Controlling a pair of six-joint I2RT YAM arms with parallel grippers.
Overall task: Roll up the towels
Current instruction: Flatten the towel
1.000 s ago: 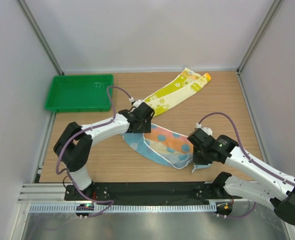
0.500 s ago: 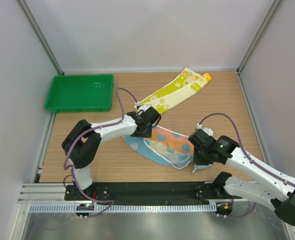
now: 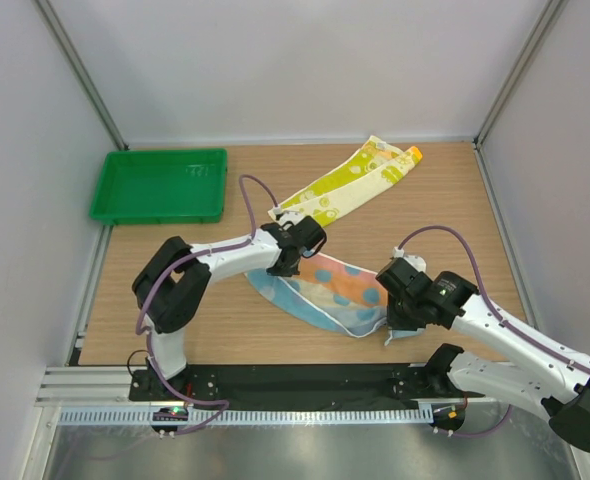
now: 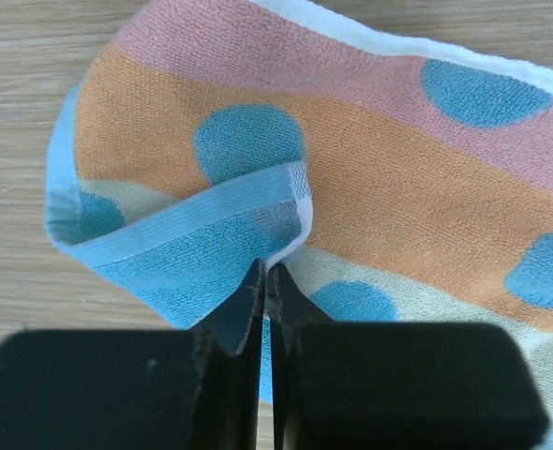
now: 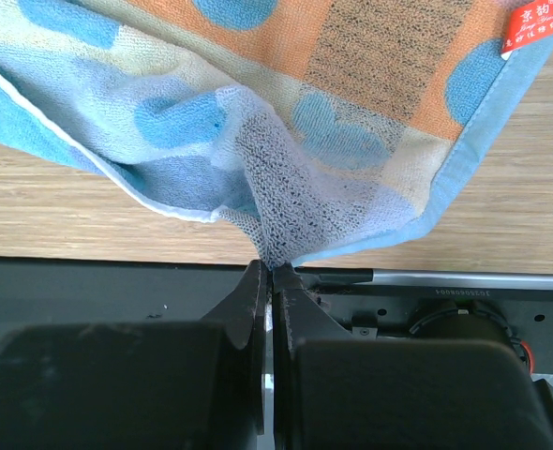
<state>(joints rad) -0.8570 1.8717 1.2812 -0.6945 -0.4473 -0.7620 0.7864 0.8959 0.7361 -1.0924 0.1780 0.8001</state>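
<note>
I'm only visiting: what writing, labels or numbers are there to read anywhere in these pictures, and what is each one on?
On the red tag at the corner of the blue dotted towel: two white Chinese characters above a line of small print, both too blurred to quote.
On the black base plate: a stamped string of characters, upside down and too small to read.
On the yellow-green towel: prints only, no legible words.
No other writing is legible.

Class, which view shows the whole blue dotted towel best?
Top external: the blue dotted towel shows nearly whole between the arms. The left wrist view shows only a folded corner at the left gripper; the right wrist shows only the corner pinched by the right gripper.
</note>
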